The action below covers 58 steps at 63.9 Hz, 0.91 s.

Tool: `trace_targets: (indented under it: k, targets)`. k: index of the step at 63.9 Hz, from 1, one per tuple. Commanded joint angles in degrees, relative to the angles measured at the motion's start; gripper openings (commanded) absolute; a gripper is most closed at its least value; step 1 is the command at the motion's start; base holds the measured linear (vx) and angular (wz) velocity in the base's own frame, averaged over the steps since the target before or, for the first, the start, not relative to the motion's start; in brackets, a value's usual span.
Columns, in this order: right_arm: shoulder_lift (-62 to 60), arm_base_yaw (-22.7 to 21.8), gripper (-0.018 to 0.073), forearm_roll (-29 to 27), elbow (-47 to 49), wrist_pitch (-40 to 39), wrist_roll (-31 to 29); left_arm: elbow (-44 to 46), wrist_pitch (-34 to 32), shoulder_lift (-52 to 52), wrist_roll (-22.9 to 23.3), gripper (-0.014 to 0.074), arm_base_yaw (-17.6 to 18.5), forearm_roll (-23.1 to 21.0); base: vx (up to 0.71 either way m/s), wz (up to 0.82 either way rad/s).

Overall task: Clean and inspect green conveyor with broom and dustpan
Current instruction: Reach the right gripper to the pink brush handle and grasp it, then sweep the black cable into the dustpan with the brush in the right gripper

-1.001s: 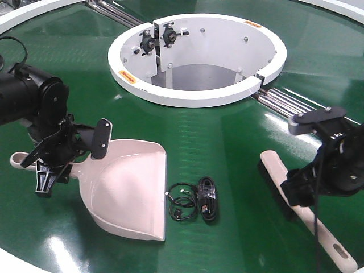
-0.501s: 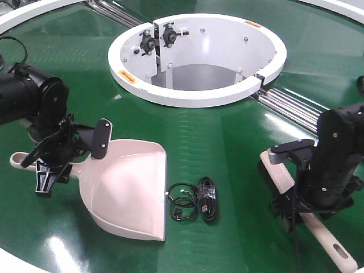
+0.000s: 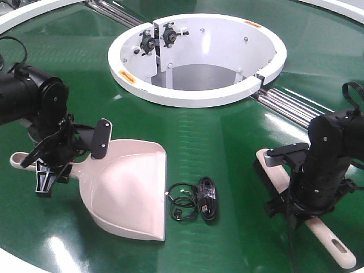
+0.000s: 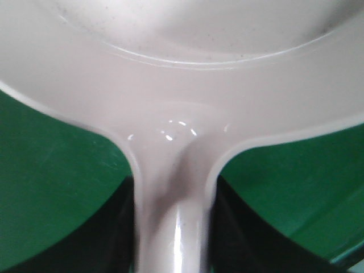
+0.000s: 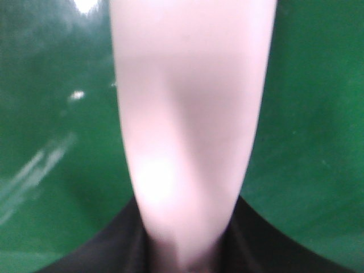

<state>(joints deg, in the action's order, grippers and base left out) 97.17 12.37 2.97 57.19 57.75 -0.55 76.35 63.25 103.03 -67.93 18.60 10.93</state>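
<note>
Exterior front-facing view is showing the right end effector [image 3: 296,209] straddling the broom [image 3: 272,168] handle on the green conveyor [image 3: 216,131], and the left end effector [image 3: 71,162] astride the dustpan [image 3: 128,193] handle. Both are closed on their handles. A loose hold would let the broom twist away while sweeping.

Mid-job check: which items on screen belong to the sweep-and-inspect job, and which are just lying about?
Job: green conveyor, broom, dustpan.
Lying about: black cable bundle beside the dustpan's mouth; fixtures: white ring opening, metal rods.
</note>
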Motion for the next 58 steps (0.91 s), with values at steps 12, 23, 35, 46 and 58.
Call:
trace_targets:
  k: [12, 23, 35, 46, 58]
  targets:
    - [-5.9, 0.0, -0.0006, -0.8, 1.6, 0.4, 1.6, 1.4, -0.1, -2.9, 0.6, 0.0002, 0.4, -0.1, 0.0, 0.0]
    - [-9.9, 0.0, -0.0005, -2.7, 1.6, 4.4, 1.8, 1.4, -0.1, -2.9, 0.6, 0.0002, 0.4, -0.1, 0.0, 0.0]
    - [-13.2, 2.1, -0.0005, -4.5, 1.6, 7.5, 5.0, 1.4, -0.1, -2.9, 0.6, 0.0002, 0.4, -0.1, 0.0, 0.0]
    - [-12.1, 10.4, -0.0005, -3.5, 1.6, 5.8, 12.8, 1.4, -0.1, -2.9, 0.6, 0.0002, 0.4, -0.1, 0.0, 0.0]
    - [-5.9, 15.6, -0.0005, -7.1, 1.7, 4.5, 15.9, 1.4, -0.1, -2.9, 0.6, 0.0002, 0.4, -0.1, 0.0, 0.0]
